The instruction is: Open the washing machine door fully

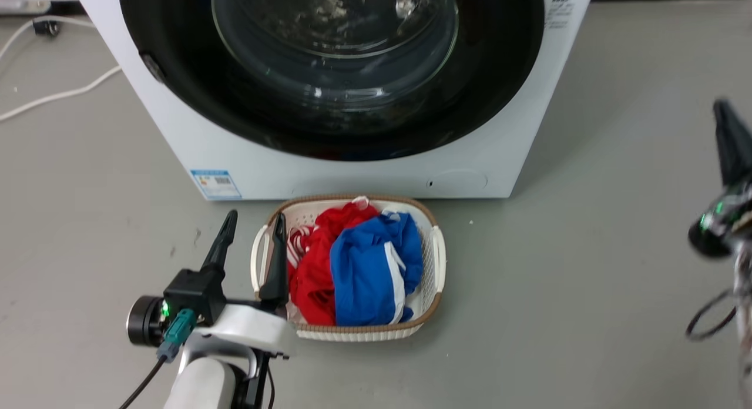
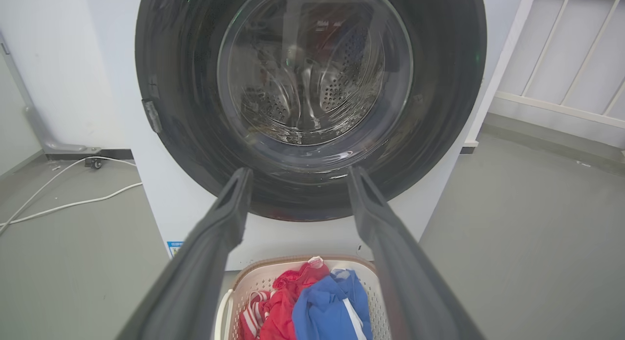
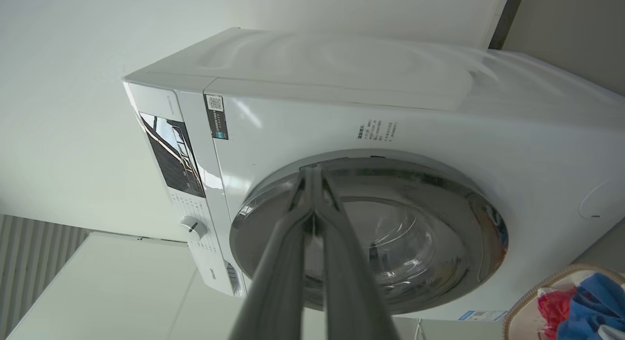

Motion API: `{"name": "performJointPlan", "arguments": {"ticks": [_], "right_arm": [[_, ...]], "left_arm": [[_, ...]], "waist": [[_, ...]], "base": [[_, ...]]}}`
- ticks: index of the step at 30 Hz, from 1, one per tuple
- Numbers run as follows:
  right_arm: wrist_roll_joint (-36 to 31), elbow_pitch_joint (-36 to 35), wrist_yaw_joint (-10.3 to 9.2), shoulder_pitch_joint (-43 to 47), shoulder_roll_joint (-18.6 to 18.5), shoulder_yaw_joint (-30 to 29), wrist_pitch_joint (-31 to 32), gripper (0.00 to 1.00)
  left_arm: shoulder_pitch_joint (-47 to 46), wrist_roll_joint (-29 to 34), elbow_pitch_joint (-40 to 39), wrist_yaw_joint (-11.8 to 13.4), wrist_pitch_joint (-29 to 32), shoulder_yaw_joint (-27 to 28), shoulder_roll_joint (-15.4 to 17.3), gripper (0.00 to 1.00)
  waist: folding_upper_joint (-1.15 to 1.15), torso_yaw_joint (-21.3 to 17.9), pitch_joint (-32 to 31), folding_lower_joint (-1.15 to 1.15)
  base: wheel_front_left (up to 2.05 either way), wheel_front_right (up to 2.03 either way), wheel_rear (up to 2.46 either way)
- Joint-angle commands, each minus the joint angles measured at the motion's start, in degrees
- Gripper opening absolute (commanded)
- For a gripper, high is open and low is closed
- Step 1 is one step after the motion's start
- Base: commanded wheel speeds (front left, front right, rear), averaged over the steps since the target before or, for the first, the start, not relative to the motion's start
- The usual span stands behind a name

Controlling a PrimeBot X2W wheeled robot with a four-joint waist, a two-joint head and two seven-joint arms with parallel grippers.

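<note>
The white washing machine [image 1: 352, 174] stands ahead on the grey floor. Its glossy black round washing machine door [image 1: 499, 74] lies flat against the front, with the steel drum visible through the glass bowl. My left gripper [image 1: 256, 216] is open at the lower left, empty, well short of the machine. Seen from the left wrist, its fingers [image 2: 229, 218] frame the lower part of the door [image 2: 439, 86]. My right gripper [image 1: 728, 138] is blurred at the right edge, off to the machine's side. Its fingertips [image 3: 312, 171] are shut and empty, lined up with the door's chrome rim [image 3: 439, 183].
A white woven basket [image 1: 352, 332] of red and blue clothes sits on the floor right before the machine, beside my left gripper. White cables [image 1: 59, 94] trail over the floor at the left. A white railing [image 2: 561, 105] stands to the machine's right.
</note>
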Motion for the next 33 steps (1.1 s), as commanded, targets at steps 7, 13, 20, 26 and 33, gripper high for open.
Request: {"name": "performJointPlan", "arguments": {"ticks": [7, 13, 20, 26, 33], "right_arm": [[-1.3, 18.0, 0.03, -20.0, -6.5, 4.0, 5.0, 0.00], [-5.1, 31.0, 0.03, -34.6, -9.9, 8.8, 10.5, 0.00], [-10.7, 39.6, 0.03, -46.6, -10.3, 14.2, 14.4, 0.00], [-13.7, 42.4, 0.03, -52.4, -9.6, 16.5, 15.3, 0.00], [-15.3, 43.8, 0.03, -56.0, -8.6, 17.5, 14.7, 0.00]], "left_arm": [[-4.0, 0.9, -1.2, -0.3, -0.4, -0.8, -0.6, 1.00], [-6.7, 1.7, -2.5, -0.8, -0.5, -1.5, -1.2, 1.00], [-8.7, 2.2, -3.7, -1.1, -0.5, -2.1, -2.0, 1.00], [-10.3, 2.7, -4.0, -1.5, -0.5, -2.7, -2.7, 1.00], [-11.1, 3.1, -4.3, -1.8, -0.5, -3.1, -3.3, 1.00]], "waist": [[0.00, 2.8, 6.0, -0.01], [0.00, 5.0, 10.1, -0.01], [0.00, 7.0, 13.7, -0.01], [0.00, 8.4, 16.0, -0.01], [0.00, 9.6, 18.3, -0.01]], "base": [[0.00, 0.00, 0.00], [0.00, 0.00, 0.00], [0.00, 0.00, 0.00], [0.00, 0.00, 0.00], [0.00, 0.00, 0.00]]}}
